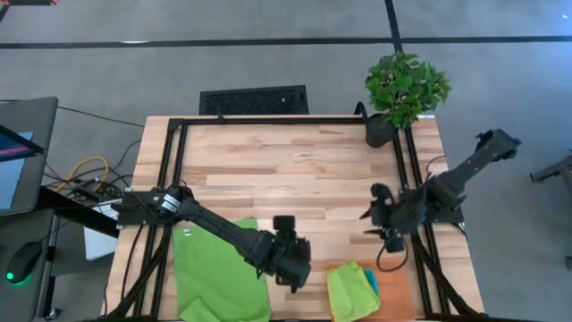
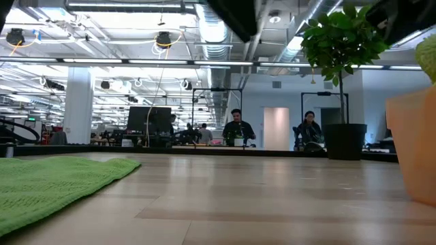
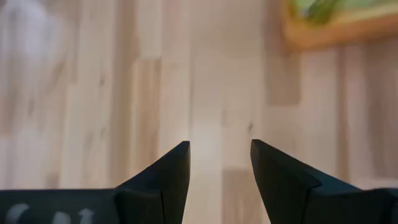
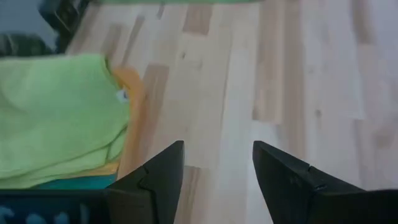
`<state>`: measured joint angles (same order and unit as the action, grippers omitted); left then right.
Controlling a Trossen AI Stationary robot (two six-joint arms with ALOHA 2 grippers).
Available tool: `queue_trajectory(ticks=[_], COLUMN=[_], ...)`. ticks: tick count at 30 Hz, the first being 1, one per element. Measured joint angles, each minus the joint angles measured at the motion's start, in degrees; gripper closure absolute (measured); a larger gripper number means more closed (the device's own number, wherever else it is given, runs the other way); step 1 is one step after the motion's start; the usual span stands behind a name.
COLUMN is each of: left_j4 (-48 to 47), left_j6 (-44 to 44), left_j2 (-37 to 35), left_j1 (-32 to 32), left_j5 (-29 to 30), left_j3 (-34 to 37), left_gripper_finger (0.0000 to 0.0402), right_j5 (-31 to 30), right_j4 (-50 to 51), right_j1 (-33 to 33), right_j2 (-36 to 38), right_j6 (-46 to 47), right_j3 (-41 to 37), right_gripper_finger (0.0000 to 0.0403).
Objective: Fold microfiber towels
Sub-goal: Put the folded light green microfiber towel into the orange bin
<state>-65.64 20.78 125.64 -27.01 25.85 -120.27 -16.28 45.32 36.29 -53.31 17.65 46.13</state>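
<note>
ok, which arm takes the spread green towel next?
Left, probably. Its open end effector hovers right beside the flat green towel; the right end effector, also open, sits farther off, nearer the folded stack.

High cam: overhead, straight down, far enough back to take in most of the worktop [image 1: 295, 170], both arms and floor at the top and sides. Low cam: sits at worktop level, faces level across the wood into the office behind; close to the flat green towel [image 2: 48, 187], which fills lower left of the frame. Same towel shows lower left in high view; potted plant [image 1: 404, 89] upper right in both. Left wrist cam: close to the wood, looks past its own jaws, orange bin [image 3: 336, 31] corner upper right. Right wrist cam: same setup, folded stack [image 4: 59, 118] at left of frame, also bottom centre-right in high view.
</note>
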Motion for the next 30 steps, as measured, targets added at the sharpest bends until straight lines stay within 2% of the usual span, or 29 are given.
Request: queue_trajectory(ticks=[5,8,11,17,23,27,30], left_j4=[-7.7,-8.9,-8.9,-8.7,-8.7,-8.7,-9.0], left_j6=[8.0,12.8,16.2,21.8,25.1,26.0,26.0], left_j2=[-0.5,-0.7,-0.7,-0.7,-0.6,-0.6,-0.6], left_j1=[-1.0,-1.9,-3.2,-6.5,-10.1,-12.1,-13.2], left_j5=[1.2,1.4,1.4,2.1,3.4,3.4,3.4], left_j3=[0.0,0.0,0.0,0.0,0.0,0.0,0.0], left_gripper_finger=[0.0239,0.0239,0.0239,0.0239,0.0239,0.0239,0.0239], right_j5=[6.9,13.1,16.2,16.4,16.4,16.4,15.8], right_j4=[-7.7,-12.9,-17.9,-27.9,-35.3,-35.3,-34.4], right_j1=[2.3,3.9,5.6,8.7,8.5,7.3,6.9], right_j2=[-8.0,-12.8,-17.3,-24.3,-32.9,-38.5,-40.0], right_j6=[0.3,0.1,-0.1,-2.1,-2.1,1.9,6.6], right_j3=[-0.7,-0.8,-0.7,-0.7,-0.7,-0.7,-0.4], right_gripper_finger=[0.0187,0.0187,0.0187,0.0187,0.0187,0.0187,0.0187])
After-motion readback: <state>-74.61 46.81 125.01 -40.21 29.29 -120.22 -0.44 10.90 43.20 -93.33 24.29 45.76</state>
